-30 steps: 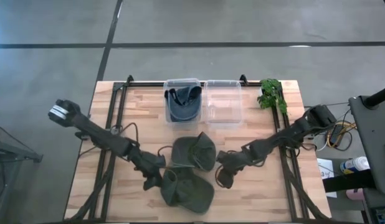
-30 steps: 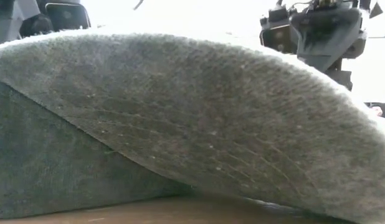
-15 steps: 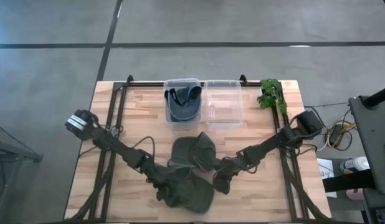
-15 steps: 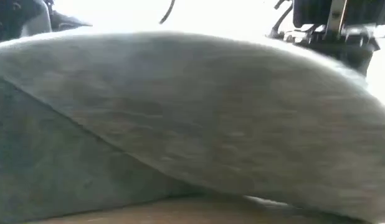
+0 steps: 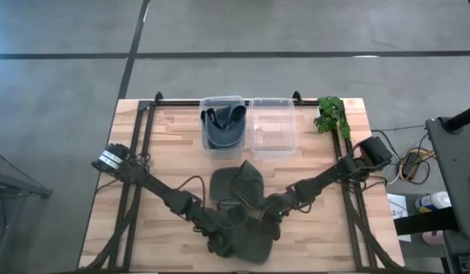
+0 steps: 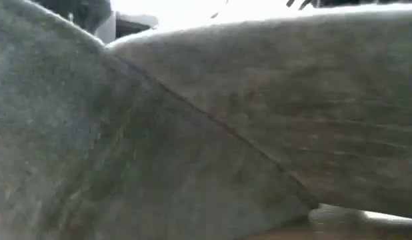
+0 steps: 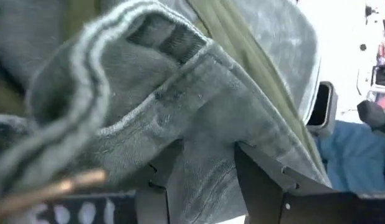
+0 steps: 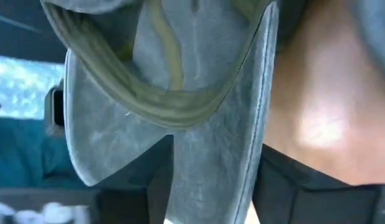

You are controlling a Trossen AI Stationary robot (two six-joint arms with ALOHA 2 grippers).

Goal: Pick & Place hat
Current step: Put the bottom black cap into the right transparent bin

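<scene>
1. Wooden table point(image 5: 166, 148) under both arms, grey floor all around it; your low view is almost filled by grey-green fabric of the near hat point(image 6: 193, 133), which lies at the table's front edge.
2. You have the left gripper point(image 5: 222, 242) down on the near hat point(image 5: 246, 240), at its left part. In the left wrist view its fingers point(image 7: 258, 180) stand apart with a fold of that hat's point(image 7: 199, 118) cloth between them, so you see a pinch on fabric with the jaws part open.
3. Your right gripper point(image 5: 269, 226) sits at the near hat's right edge, just beside the left one. The right wrist view shows its fingers point(image 8: 276, 180) spread on either side of the brim point(image 8: 199, 124), the cloth running between them.
4. Just behind, a second olive hat point(image 5: 236, 185) lies on the table's middle, touching or overlapping the near one; you cannot tell which.
5. Farther back, two clear bins stand side by side: the left bin point(image 5: 205, 103) holds a blue-grey hat point(image 5: 223, 129), and the right bin point(image 5: 273, 125) is next to it.
6. At the far right corner, a green plant sprig point(image 5: 331, 114) rests.
</scene>
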